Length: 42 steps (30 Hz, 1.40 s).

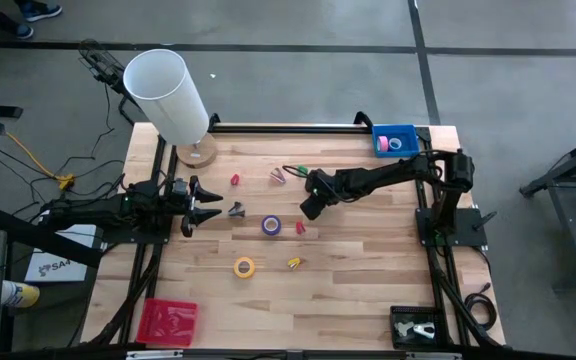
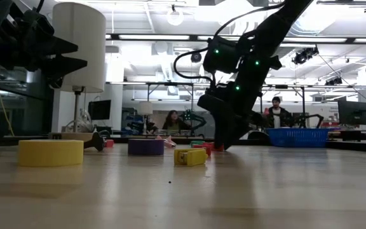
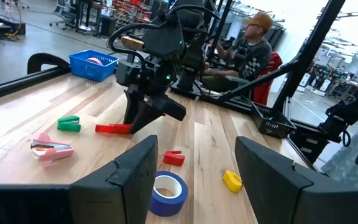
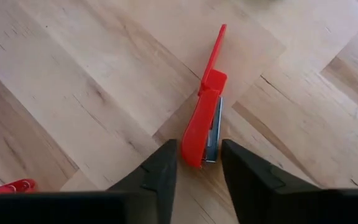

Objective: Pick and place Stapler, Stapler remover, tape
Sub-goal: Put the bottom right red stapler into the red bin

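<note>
**A:** How far along is the job, starting from the near side?

**B:** Early, by the look of it. The red tray (image 1: 153, 332) sits at the near left corner, and what lies in it cannot be made out. On the surface (image 1: 368, 280) beyond it, the yellow roll (image 2: 50, 152) and a small yellow piece (image 2: 190, 157) lie loose. A little farther off is the purple roll (image 2: 145, 147), also untouched.

**A:** And the arms?

**B:** The left gripper (image 1: 200, 205) hangs at the left edge, its fingers about half open and holding nothing. The right gripper (image 4: 199, 149) is down at mid-surface. Its fingers are drawn in narrow on the end of the red stapler (image 4: 202, 121).

**A:** Is it lifted?

**B:** No, it lies flat on the wood. It is long and slim, with a glossy plastic top and a metal rail showing underneath.

**A:** What is farther back?

**B:** A pink stapler (image 3: 50, 149) and a small green tool (image 3: 68, 124) wait beyond it. In the far right corner the blue basket (image 1: 380, 132) holds a pink roll (image 3: 95, 60) and a pale one. So two tapes appear placed and most things are left.
</note>
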{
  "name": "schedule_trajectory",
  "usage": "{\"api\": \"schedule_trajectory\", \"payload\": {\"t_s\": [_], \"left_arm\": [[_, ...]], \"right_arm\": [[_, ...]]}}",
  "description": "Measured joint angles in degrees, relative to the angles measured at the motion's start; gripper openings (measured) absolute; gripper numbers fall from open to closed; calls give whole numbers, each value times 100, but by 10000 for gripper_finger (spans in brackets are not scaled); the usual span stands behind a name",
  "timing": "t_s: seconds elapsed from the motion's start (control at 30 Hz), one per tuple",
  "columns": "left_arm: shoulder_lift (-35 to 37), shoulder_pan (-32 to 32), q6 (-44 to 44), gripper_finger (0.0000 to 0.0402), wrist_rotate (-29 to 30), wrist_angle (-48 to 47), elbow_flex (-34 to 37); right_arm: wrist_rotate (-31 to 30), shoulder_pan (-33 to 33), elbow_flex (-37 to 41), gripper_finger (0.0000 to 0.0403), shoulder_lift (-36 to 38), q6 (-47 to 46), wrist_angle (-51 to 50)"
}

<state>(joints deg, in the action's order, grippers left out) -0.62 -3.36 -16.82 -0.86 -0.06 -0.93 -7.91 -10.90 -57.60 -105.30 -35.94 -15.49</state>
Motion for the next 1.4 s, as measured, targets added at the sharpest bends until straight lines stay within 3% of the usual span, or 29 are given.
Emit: {"api": "schedule_trajectory", "payload": {"t_s": [0.3, 0.7, 0.9, 1.07, 1.23, 1.4], "left_arm": [[2, 2, 2, 213, 0, -2, 0], [2, 2, 1, 213, 0, -2, 0], [2, 1, 1, 213, 0, -2, 0], [2, 0, 2, 213, 2, -2, 0], [2, 1, 2, 213, 2, 0, 0], [2, 0, 0, 213, 2, -2, 0]], "right_arm": [[431, 0, -9, 12, 2, 35, 30], [1240, 1, -7, 0, 2, -17, -3], [1280, 2, -7, 5, 78, -91, -167], [1292, -113, -15, 11, 564, 1394, -543], [1272, -350, -20, 20, 931, 4120, -784], [1651, -543, -94, 85, 867, 5889, -763]]}}
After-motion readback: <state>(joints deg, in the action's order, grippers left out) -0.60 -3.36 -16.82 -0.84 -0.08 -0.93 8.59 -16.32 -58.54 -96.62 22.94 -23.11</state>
